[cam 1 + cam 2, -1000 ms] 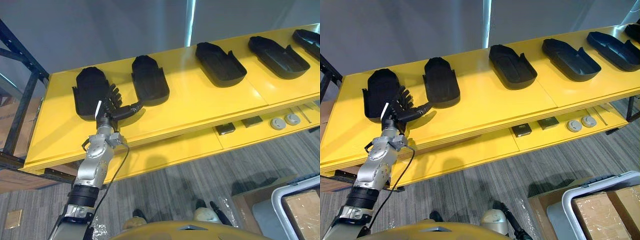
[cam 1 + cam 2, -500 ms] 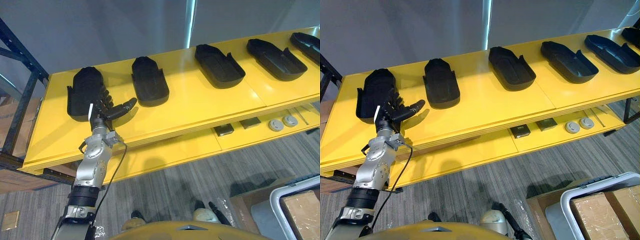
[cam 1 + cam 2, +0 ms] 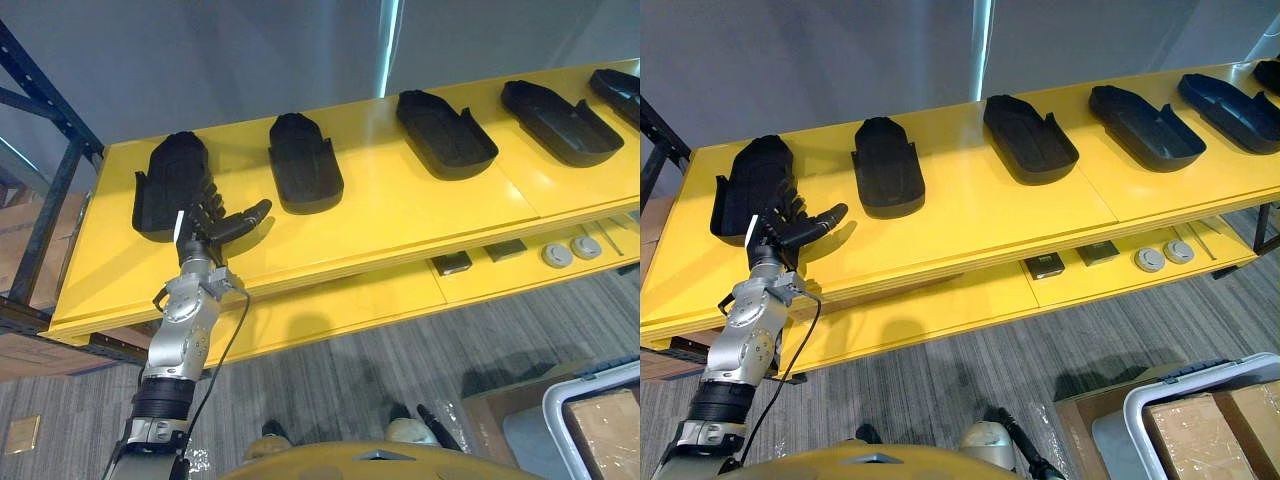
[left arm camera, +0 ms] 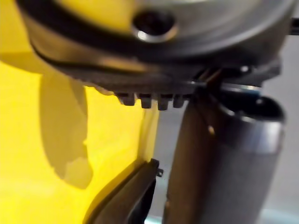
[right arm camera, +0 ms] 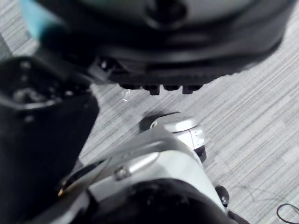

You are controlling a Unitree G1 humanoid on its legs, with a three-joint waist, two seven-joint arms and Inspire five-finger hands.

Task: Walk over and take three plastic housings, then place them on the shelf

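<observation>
- Grey carpet lies nearest us, in front of the yellow shelf (image 3: pixel 400 215). Our right hand (image 5: pixel 187 51) hangs over it, off the shelf, and we cannot tell how it is set.
- On that floor, before the shelf's right end, stands a grey bin (image 3: pixel 1160 380) with a cardboard box (image 3: pixel 1200 425) inside.
- Under the shelf's top board, a lower tier carries small dark blocks (image 3: pixel 452 262) and two grey discs (image 3: pixel 556 255), towards the right end.
- Our left hand (image 3: pixel 205 215) is over the top board near the shelf's left end. It is wide open, fingers loose, thumb pointing towards the shelf's right, and it holds nothing.
- Its fingertips overlap the near right edge of the leftmost housing (image 3: pixel 170 185); we cannot tell whether they touch.
- Five more black plastic housings (image 3: pixel 303 162) lie in a row along the shelf to its right end, well apart from one another.
- We judge the step to be the set-down at the shelf's left end, with the housing already resting there.
- Next, we should lift the hand straight up and draw it back, without dragging the housing off the board.
</observation>
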